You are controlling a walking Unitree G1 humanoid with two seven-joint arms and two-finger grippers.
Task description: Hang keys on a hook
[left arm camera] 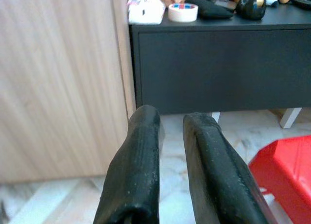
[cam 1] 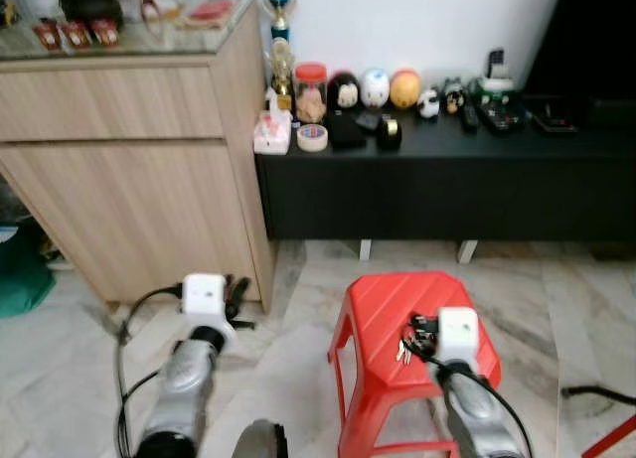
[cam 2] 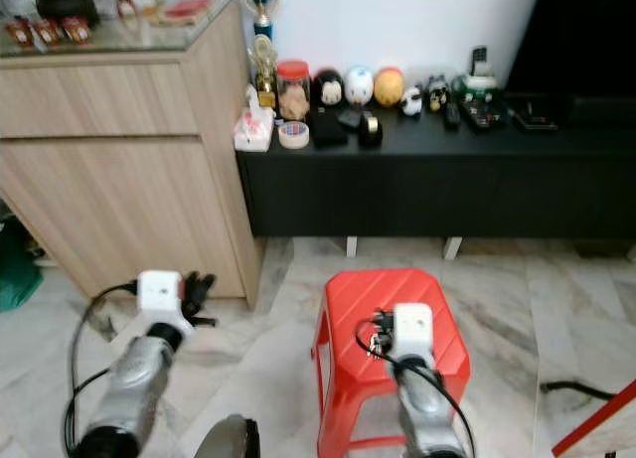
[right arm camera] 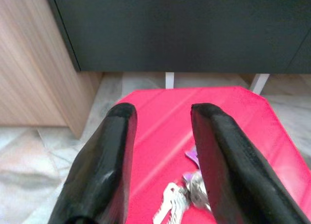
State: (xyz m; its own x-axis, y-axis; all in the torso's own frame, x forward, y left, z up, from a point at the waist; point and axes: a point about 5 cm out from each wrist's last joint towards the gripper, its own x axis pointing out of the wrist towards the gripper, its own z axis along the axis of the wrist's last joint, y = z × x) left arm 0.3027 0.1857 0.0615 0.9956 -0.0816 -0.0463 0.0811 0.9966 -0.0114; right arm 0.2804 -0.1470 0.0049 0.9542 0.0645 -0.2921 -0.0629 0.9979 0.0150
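Note:
A bunch of silver keys [right arm camera: 181,198] with a purple tag lies on a red plastic stool [cam 1: 383,304]. My right gripper [right arm camera: 163,112] hovers just above the stool with its fingers open; the keys lie below the gap, nearer one finger [right arm camera: 218,156], and nothing is held. From the head view the keys [cam 1: 403,351] sit right by the right gripper [cam 1: 422,329]. My left gripper [cam 1: 238,299] is low by the corner of a wooden cabinet [cam 1: 129,180], its fingers [left arm camera: 141,161] close together and empty.
A black low console [cam 1: 447,185] stands behind the stool, with a tape roll [cam 1: 312,137], a jar [cam 1: 310,88], round toys and remotes on top. Marble floor [cam 1: 298,359] lies around the stool. A black cable [cam 1: 596,391] trails at the right, and a green object [cam 1: 20,274] sits at the far left.

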